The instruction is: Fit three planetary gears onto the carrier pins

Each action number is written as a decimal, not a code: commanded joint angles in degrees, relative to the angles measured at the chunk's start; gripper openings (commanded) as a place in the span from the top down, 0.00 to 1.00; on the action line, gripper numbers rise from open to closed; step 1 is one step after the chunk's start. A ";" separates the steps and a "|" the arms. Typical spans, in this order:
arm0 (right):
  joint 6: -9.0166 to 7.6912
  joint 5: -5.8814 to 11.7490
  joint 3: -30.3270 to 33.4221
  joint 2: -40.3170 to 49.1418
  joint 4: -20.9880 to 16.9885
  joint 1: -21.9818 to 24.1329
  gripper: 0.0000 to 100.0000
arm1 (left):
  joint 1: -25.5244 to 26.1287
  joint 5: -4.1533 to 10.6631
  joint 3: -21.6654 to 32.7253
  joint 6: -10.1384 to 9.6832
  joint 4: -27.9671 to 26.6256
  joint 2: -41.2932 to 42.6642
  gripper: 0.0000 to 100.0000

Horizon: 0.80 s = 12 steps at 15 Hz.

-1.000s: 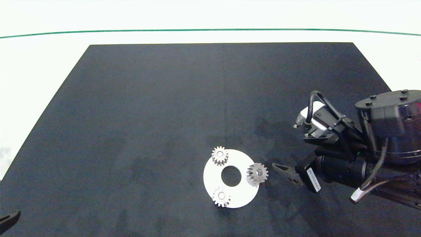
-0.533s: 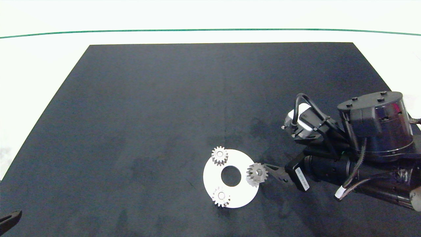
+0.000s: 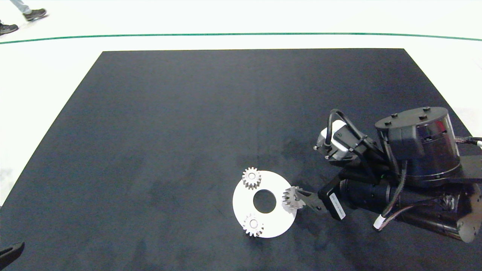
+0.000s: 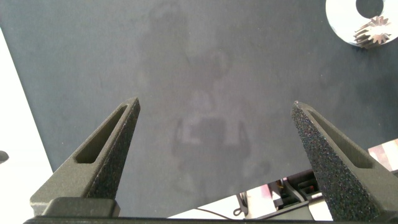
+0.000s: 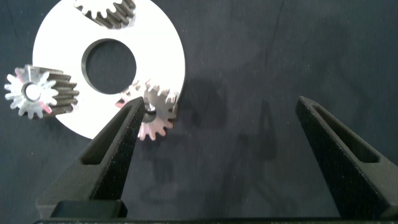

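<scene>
The white carrier disc (image 3: 241, 201) lies on the black mat. Two planetary gears (image 3: 251, 177) (image 3: 253, 225) sit flat on it, with whitish carrier pins (image 3: 253, 224) showing in their centre holes. A third gear (image 3: 292, 198) (image 5: 154, 113) leans tilted over the disc's right rim. My right gripper (image 5: 217, 102) is open and low over the mat. One finger (image 3: 308, 197) (image 5: 118, 134) touches that tilted gear, and the other is over bare mat. My left gripper (image 4: 216, 104) is open at the table's near left corner (image 3: 9, 253), holding nothing.
The right arm and its wrist camera (image 3: 335, 145) fill the mat's right side. The mat's edge (image 3: 67, 109) borders the white table. A person's shoes (image 3: 22, 17) show beyond the far left edge.
My right arm has moved left until its finger meets the third gear, which has stayed in place, still tilted. A person's shoes have appeared at the top left.
</scene>
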<state>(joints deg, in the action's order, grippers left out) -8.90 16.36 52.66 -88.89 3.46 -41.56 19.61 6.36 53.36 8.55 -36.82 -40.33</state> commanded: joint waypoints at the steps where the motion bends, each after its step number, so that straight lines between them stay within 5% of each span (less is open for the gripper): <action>1: 0.02 0.08 -0.02 -1.19 0.14 -0.01 0.00 | -0.02 0.05 -0.18 0.07 -0.19 0.16 0.00; 12: -0.15 -0.89 -0.02 -2.16 3.13 -0.19 0.00 | 0.07 0.05 -0.18 -0.02 -0.19 0.60 0.00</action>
<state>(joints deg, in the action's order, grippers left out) -8.87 15.32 52.64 -91.61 6.58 -41.37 19.70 6.28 53.09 8.48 -36.79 -39.88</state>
